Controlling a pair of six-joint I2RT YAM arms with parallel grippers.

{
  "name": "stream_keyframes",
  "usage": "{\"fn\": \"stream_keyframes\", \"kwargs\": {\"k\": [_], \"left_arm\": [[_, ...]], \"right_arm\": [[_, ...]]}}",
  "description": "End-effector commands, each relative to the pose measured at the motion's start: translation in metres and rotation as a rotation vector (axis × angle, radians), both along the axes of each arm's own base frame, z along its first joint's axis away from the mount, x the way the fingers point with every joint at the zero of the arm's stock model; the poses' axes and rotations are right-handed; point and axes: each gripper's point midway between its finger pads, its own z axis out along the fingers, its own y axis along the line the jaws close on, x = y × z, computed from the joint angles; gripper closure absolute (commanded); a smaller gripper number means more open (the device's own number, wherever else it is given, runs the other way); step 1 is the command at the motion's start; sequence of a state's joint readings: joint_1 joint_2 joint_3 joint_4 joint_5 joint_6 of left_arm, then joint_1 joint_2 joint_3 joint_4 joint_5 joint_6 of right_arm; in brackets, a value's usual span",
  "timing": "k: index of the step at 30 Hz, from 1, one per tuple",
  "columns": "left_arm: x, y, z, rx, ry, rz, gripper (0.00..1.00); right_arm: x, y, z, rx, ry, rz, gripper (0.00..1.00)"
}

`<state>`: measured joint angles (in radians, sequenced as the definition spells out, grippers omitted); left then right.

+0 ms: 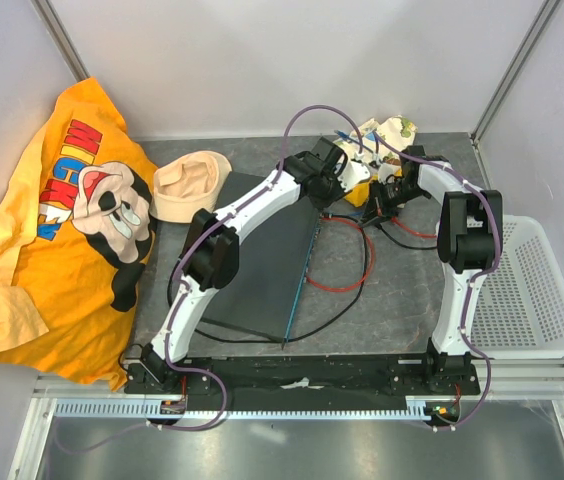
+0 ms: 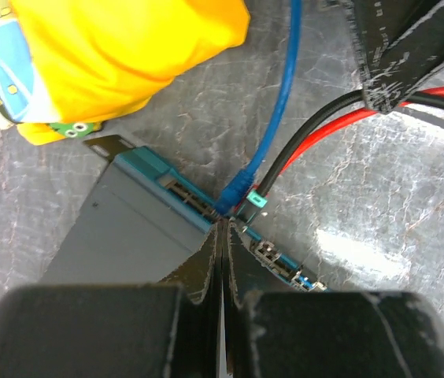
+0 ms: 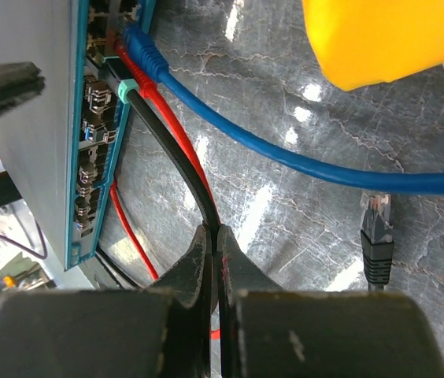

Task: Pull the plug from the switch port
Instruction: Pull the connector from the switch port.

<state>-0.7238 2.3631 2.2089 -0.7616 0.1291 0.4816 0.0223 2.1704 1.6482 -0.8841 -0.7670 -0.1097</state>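
- Only the top view takes in the whole table point(image 1: 402, 295). The switch point(image 1: 262, 275) lies flat in the middle, its teal edge facing right, and both arms reach over its far right corner.
- That same view alone shows the white mesh basket point(image 1: 537, 300) at the table's right edge, well apart from the switch. It also shows a yellow printed shirt point(image 1: 52, 230) on the left and a beige cap point(image 1: 190, 185) near the switch's far left corner.
- The left wrist view shows the left fingers point(image 2: 205, 260) pressed together on nothing, their tips at the teal edge. Just beside them the blue plug point(image 2: 234, 197) sits in a port, and next to it is a black cable point(image 2: 289, 157) with a green tab point(image 2: 257, 201).
- The right wrist view shows the right fingers point(image 3: 194, 260) closed tight. The black cable and a red cable point(image 3: 175, 138) run right to their tips; whether either is pinched I cannot tell.
- Only this view shows a loose black plug point(image 3: 377, 244) lying on the table near the blue cable point(image 3: 285, 156).
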Motion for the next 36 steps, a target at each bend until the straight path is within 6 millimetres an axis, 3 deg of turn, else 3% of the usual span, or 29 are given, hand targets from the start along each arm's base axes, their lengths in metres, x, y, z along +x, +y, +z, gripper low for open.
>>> {"fn": "stream_keyframes", "kwargs": {"k": [1, 19, 36], "left_arm": [[-0.002, -0.003, -0.002, 0.029, -0.044, -0.023, 0.98], [0.004, 0.01, -0.031, 0.133, -0.08, 0.035, 0.98], [-0.009, 0.01, -0.058, 0.176, -0.053, -0.033, 0.98]], "right_arm": [[0.022, 0.003, 0.009, 0.05, -0.056, -0.026, 1.0], [0.017, 0.007, 0.011, 0.068, -0.043, -0.029, 0.99], [0.016, 0.008, 0.01, 0.075, -0.032, -0.031, 1.0]]}}
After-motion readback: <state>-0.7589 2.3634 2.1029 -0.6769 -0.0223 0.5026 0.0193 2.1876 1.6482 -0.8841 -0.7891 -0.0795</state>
